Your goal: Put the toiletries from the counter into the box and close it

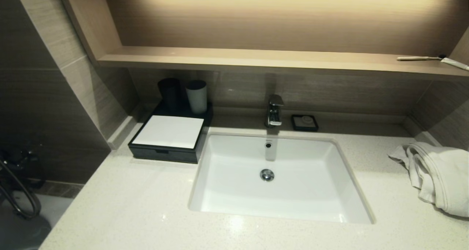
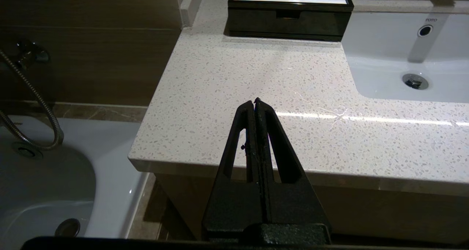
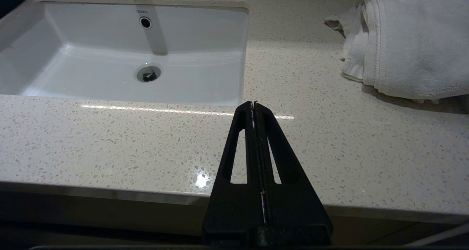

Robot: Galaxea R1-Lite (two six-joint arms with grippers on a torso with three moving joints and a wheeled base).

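Note:
A black box [image 1: 166, 151] with a flat white lid stands closed on the counter left of the sink; it also shows in the left wrist view [image 2: 289, 15]. A toothbrush [image 1: 419, 58] and a small tube [image 1: 455, 63] lie on the wall shelf at the far right. No toiletries show on the counter itself. My left gripper [image 2: 255, 101] is shut and empty, held before the counter's front left edge. My right gripper [image 3: 253, 104] is shut and empty, held before the counter's front edge right of the sink. Neither gripper shows in the head view.
A white sink [image 1: 220, 191] with a chrome tap [image 1: 274, 110] sits mid-counter. A dark cup [image 1: 169, 92] and a white cup [image 1: 197, 96] stand behind the box. A black soap dish [image 1: 304, 122] sits by the tap. A crumpled white towel [image 1: 438, 176] lies at the right. A bathtub [image 2: 47, 184] is left of the counter.

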